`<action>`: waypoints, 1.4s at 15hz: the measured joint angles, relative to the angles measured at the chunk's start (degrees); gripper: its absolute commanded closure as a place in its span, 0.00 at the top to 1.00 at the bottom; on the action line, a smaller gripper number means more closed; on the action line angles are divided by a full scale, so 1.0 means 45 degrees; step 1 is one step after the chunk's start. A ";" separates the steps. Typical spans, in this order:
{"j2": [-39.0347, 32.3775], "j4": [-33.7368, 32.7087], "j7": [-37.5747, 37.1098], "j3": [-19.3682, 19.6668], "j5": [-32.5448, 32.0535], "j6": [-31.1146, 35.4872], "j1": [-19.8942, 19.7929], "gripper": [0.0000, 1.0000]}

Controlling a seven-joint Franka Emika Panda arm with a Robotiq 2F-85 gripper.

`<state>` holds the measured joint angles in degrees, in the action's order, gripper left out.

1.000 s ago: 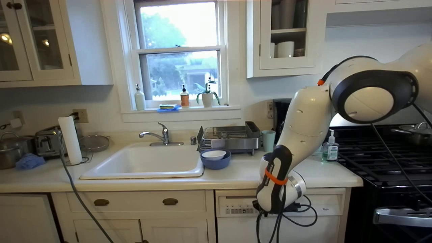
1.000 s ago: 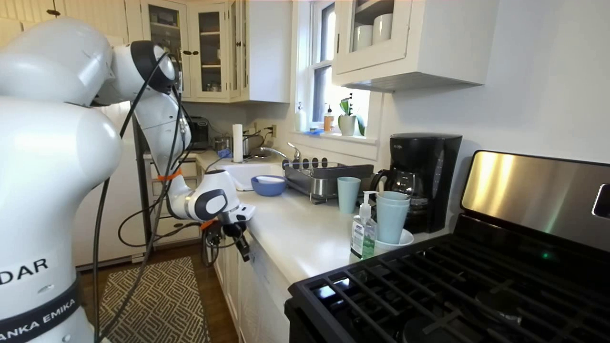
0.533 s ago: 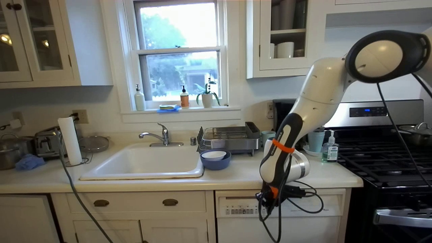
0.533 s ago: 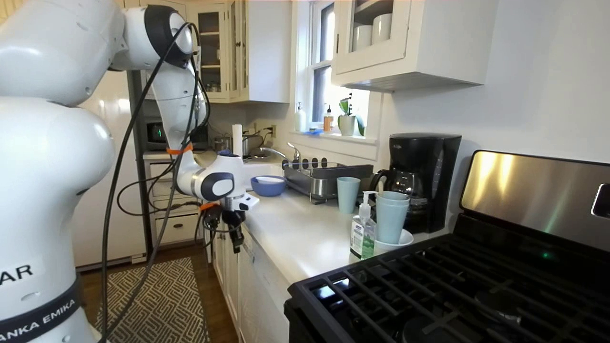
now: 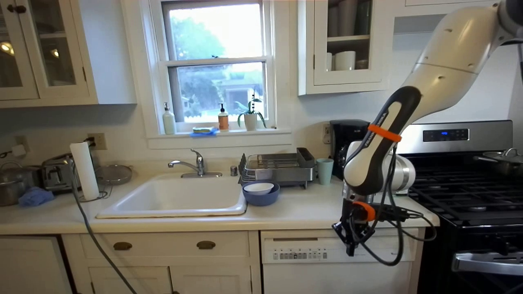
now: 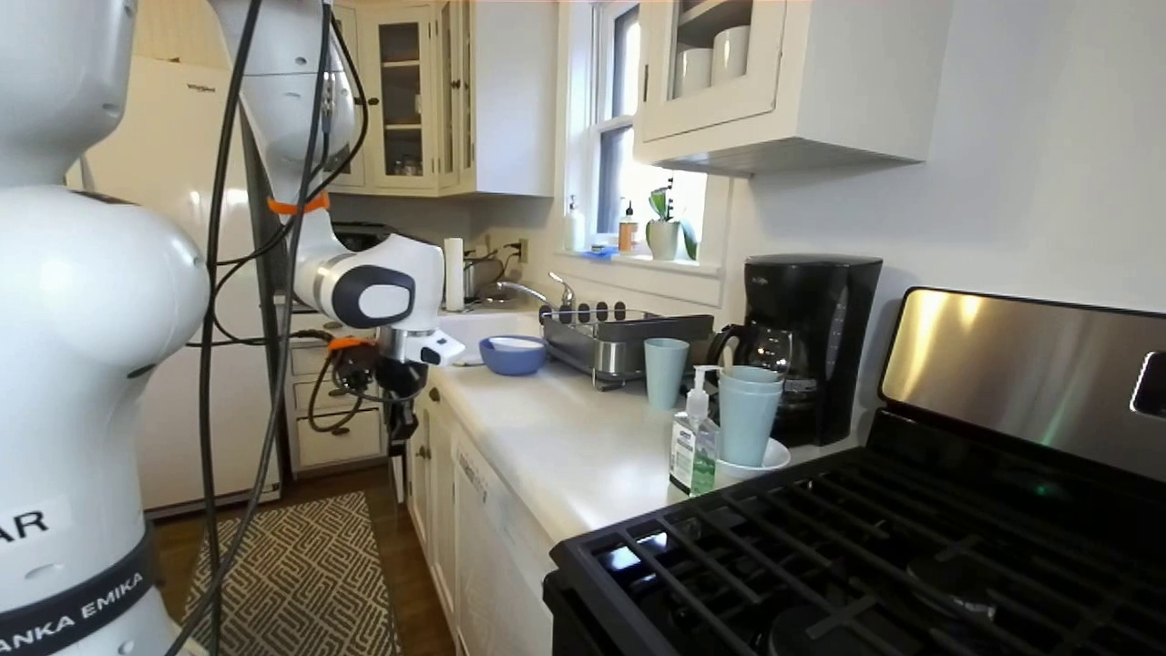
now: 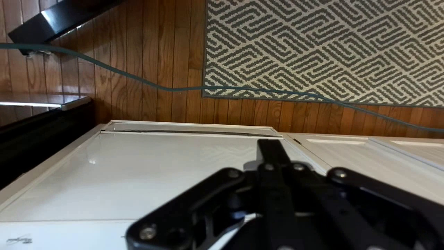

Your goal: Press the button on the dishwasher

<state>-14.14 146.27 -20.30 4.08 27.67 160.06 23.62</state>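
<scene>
- I had the white dishwasher (image 5: 337, 279) at five o'clock in an exterior view, below the counter (image 5: 300, 212).
- My claw (image 5: 350, 249) pointed down, clenched, its fingertips (image 7: 272, 151) together, apart from the dishwasher.
- From the claw, the button row (image 5: 300, 255) sat at nine o'clock.
- From the dishwasher, the black stove (image 5: 453, 234) stood between two and three o'clock; the sink (image 5: 175, 213) lay at ten.

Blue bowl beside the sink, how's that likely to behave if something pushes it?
The blue bowl is low and wide, so it would probably slide rather than tip. The white bowl sitting inside it may shift or rattle. Their smooth, evenly curved walls suggest both are stiff.
</scene>
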 measured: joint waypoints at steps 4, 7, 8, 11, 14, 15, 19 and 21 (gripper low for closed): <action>0.2717 0.2292 -0.1265 -0.0627 -0.1899 0.0769 -0.0787 0.00; 0.4167 0.3024 -0.3252 -0.0901 -0.5000 0.1606 -0.1596 0.00; 0.4490 0.2876 -0.3795 -0.1358 -0.6004 0.1598 -0.2347 0.26; 0.5988 0.2337 -0.5744 -0.2288 -0.8859 0.0671 -0.4068 0.40; 0.8075 0.2466 -0.6227 -0.3256 -0.9174 -0.1031 -0.4997 0.60; 0.8783 0.2390 -0.6128 -0.3386 -0.9024 -0.1915 -0.5030 0.68; 1.1400 0.2440 -0.4799 -0.3151 -0.8053 -0.5021 -0.4890 0.95; 1.2454 0.2380 -0.4082 -0.2829 -0.7634 -0.6248 -0.4915 1.00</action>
<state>41.90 156.98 -38.67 -8.65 -6.68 131.95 1.50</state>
